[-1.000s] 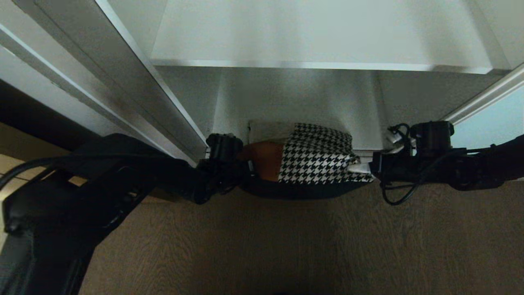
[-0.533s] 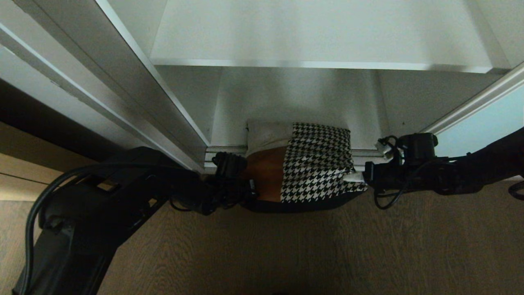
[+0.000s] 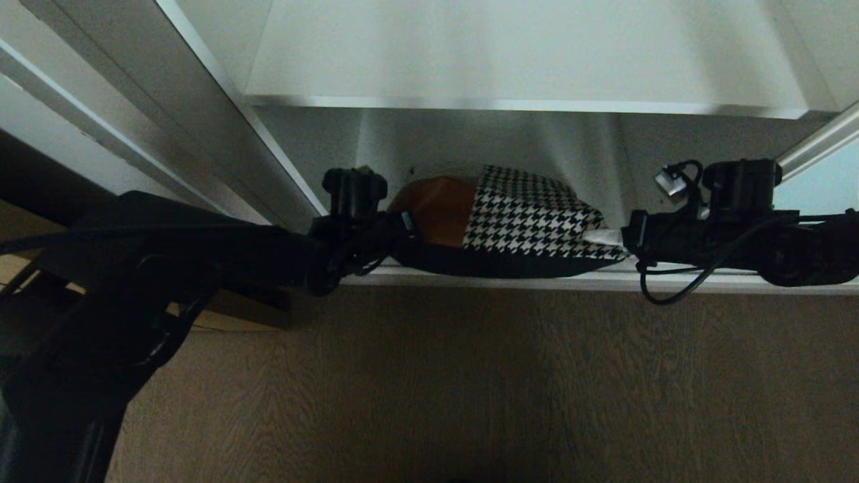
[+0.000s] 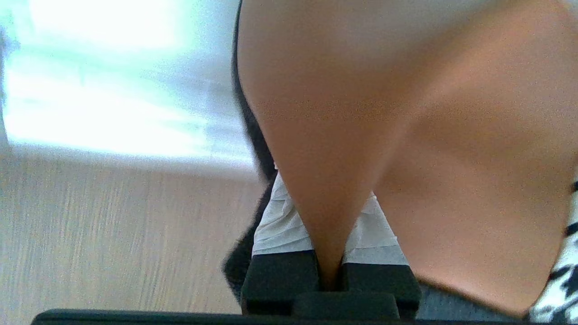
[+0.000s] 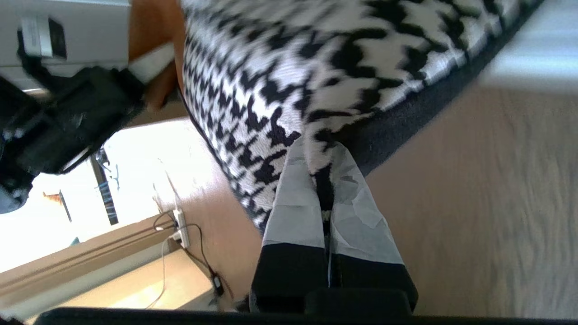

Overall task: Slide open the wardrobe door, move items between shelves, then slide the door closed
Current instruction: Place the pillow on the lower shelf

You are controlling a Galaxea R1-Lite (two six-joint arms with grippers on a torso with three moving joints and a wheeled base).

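Home bedroom or dressing area: built-in wardrobe with white shelves (image 3: pixel 523 60), sliding frosted-glass door (image 3: pixel 815 184), dark wood-plank floor (image 3: pixel 470 382), decorative cushion (image 3: pixel 510 221), power strip and cables (image 5: pixel 180 230) by wall.

Tan and black-and-white houndstooth cushion (image 3: pixel 510 218), white shelves (image 3: pixel 523 60)

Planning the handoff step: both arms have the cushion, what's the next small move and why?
Probably keep lifting: the left end effector and right end effector pinch opposite ends of the cushion, which hangs below the white shelf above it.
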